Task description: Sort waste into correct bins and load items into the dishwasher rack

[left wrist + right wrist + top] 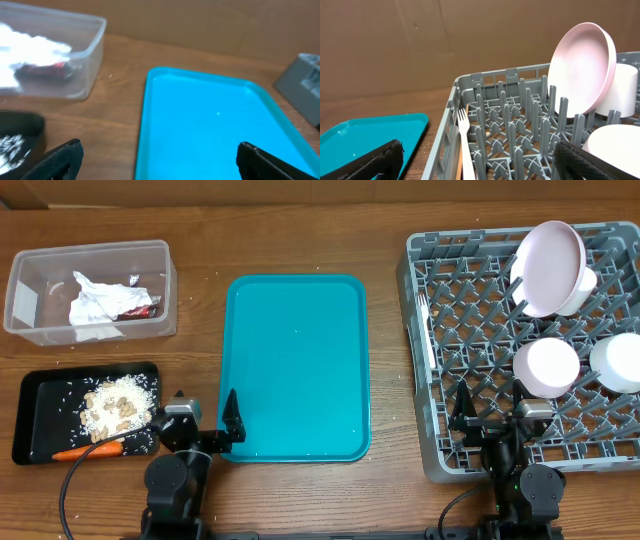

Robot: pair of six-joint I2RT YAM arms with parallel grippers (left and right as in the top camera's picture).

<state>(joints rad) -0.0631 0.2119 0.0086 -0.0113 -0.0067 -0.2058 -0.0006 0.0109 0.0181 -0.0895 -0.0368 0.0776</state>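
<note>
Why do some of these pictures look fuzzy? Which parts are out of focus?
Overhead: evenly lit and sharp throughout. Left wrist: nearly everything looks soft; the clear tub and its contents smear, but the left gripper's fingers are fairly sharp. Right wrist: the fork and dishwasher rack are crisp, and the right gripper's fingers at the bottom corners are fairly sharp too.

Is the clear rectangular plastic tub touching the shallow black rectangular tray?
Apart. The overhead view shows a strip of bare wooden table between the clear tub and black tray.
</note>
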